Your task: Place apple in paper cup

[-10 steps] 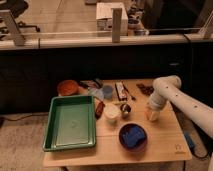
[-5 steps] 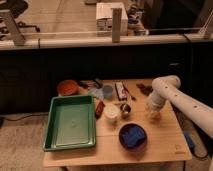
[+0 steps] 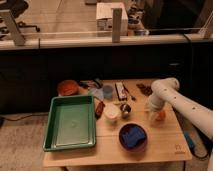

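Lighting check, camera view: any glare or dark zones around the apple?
Camera view: warm, fairly even light on the table; no obvious glare on the apple, which the tool partly covers at the table's right side; the wall behind the table is dark, the floor beyond the rail much brighter.

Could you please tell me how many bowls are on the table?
2: an orange bowl at back left, and a dark blue bowl at the front, right of the green tray. The gripper is by the apple, far right.
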